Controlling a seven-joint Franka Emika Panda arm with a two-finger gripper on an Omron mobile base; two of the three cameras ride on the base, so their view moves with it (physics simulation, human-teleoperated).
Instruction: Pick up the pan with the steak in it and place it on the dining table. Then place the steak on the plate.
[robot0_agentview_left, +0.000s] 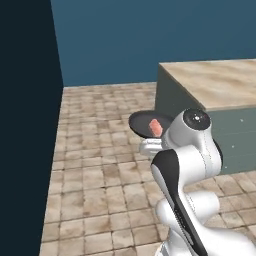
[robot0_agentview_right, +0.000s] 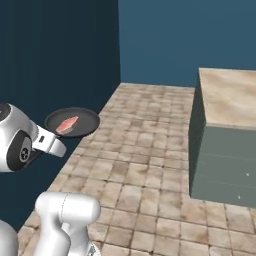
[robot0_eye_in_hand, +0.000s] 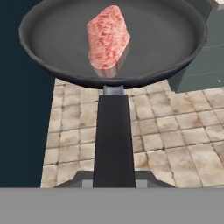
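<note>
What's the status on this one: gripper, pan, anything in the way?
Gripper shut on the pan handle, pan held over the tiled floor. Steak inside the pan. Dining table ahead, pan not yet on it. Nothing seen between them.

black pan (robot0_eye_in_hand: 52, 39), pink marbled steak (robot0_eye_in_hand: 108, 37), beige tiles (robot0_eye_in_hand: 175, 144)

The pan (robot0_eye_in_hand: 109, 39) — round, shallow, black, with a long thin handle — hangs level in the air above the tiled floor, off the desk (robot0_agentview_left: 220, 82). The steak (robot0_eye_in_hand: 108, 37), a pinkish-red marbled slab, lies in its middle — the beige-topped desk stands apart.
</note>
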